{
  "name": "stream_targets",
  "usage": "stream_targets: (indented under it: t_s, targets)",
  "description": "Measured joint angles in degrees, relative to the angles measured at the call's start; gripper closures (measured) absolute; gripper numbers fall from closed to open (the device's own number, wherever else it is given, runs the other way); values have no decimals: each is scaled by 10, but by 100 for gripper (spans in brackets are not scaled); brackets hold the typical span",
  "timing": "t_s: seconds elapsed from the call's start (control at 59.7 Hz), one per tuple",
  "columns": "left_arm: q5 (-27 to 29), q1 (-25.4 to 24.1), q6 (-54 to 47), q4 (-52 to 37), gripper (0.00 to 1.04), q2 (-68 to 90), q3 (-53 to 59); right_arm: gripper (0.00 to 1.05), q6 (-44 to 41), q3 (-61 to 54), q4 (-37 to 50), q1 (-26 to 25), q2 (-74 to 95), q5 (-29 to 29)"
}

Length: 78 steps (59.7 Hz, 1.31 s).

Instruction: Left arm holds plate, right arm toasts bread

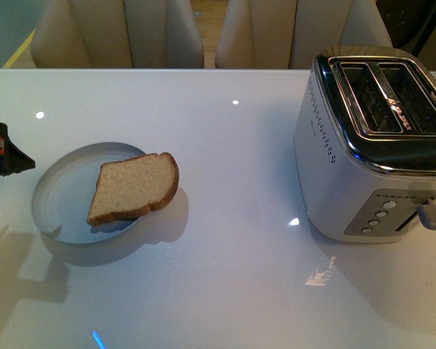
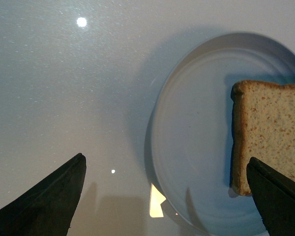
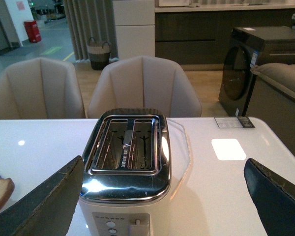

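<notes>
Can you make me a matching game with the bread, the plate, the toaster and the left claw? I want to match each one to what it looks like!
Things:
1. bread
2. plate
3. toaster
4. left claw

What it looks like:
A. shiny top, both slots empty
B. dark and open wide
C. light brown, lying on the plate
D. round and pale blue-grey

Pairs: 1-C, 2-D, 3-A, 4-B
</notes>
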<state>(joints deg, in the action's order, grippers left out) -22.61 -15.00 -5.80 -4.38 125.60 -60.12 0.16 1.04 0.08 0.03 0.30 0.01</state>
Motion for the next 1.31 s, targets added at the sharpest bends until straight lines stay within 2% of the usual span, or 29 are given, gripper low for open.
stream_targets:
  t_s: [0.218,0.419,0.855,1.307]
  targets:
    - [-13,3,-26,5,7,52,-38,9,0,0,0,0,0,0]
    - [1,3,-47,10,7,103,-72,9,0,0,0,0,0,0]
    - [7,18,-92,18,8,136,-84,9,0,0,0,0,0,0]
    - [5,36,-94,16,80,138,-66,9,0,0,0,0,0,0]
